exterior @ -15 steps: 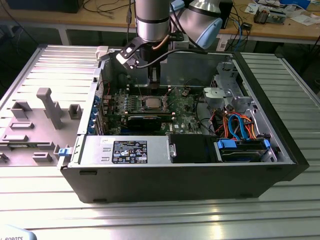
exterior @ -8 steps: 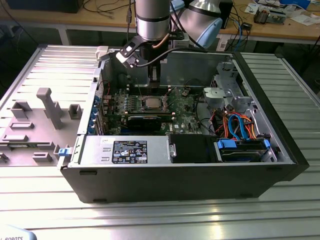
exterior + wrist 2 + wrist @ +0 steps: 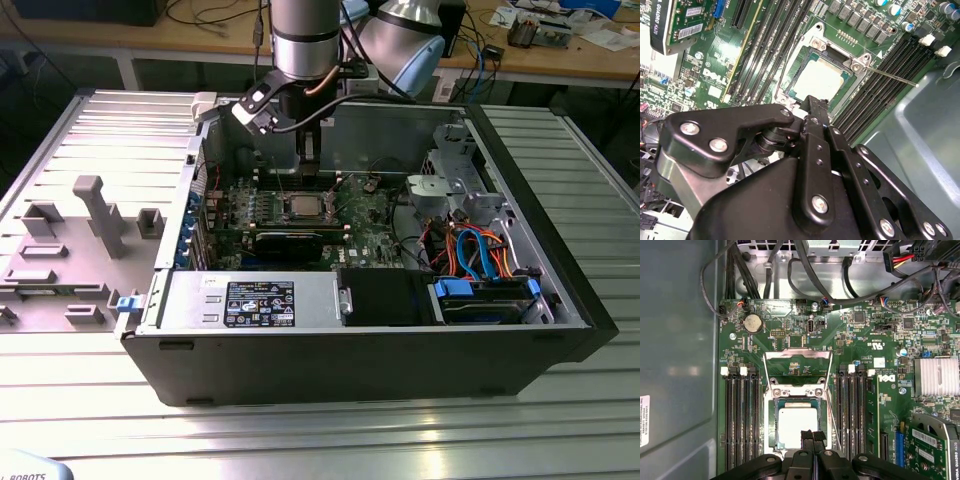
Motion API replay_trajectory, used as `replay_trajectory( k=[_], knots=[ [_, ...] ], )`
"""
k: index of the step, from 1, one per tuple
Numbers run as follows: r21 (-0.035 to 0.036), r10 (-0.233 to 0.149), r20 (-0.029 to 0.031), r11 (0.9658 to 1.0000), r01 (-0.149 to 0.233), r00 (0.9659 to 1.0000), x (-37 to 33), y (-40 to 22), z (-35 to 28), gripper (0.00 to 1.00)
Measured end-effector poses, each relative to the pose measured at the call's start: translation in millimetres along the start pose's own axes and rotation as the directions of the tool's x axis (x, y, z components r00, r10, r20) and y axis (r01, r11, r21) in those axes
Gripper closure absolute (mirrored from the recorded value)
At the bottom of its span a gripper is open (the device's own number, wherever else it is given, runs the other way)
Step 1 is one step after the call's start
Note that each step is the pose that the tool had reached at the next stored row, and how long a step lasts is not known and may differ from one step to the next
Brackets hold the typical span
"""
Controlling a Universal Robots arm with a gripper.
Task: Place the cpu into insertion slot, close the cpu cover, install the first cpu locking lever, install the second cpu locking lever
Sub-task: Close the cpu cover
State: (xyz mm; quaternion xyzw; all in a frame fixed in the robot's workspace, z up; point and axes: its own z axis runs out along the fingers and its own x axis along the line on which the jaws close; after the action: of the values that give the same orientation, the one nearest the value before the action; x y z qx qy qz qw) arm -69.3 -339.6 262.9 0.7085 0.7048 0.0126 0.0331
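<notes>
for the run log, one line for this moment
cpu in insertion slot | cpu cover open | gripper shut, above cpu

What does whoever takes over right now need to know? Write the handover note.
Gripper: black fingers shut, empty, at the chip's edge; contact unclear.
Small square silver-topped cpu: seated in the silvery-rimmed square insertion slot.
Thin silvery windowed cpu cover: swung open, off the slot.
Done: cpu placed.
Left: close cover, lock both levers; one thin metal lever sticks out free.
</notes>
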Motion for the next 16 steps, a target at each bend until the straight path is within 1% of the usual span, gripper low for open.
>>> replay_trajectory(
  k=[6, 16],
  knots=[
    [0.0001, 0.0, 0.0008, 1.0, 0.0, 1.0, -0.1, 0.2, -3.6, 0.89],
    [0.0002, 0.0, 0.001, 1.0, 0.0, 1.0, -0.2, 0.3, -5.6, 0.89]
  ],
)
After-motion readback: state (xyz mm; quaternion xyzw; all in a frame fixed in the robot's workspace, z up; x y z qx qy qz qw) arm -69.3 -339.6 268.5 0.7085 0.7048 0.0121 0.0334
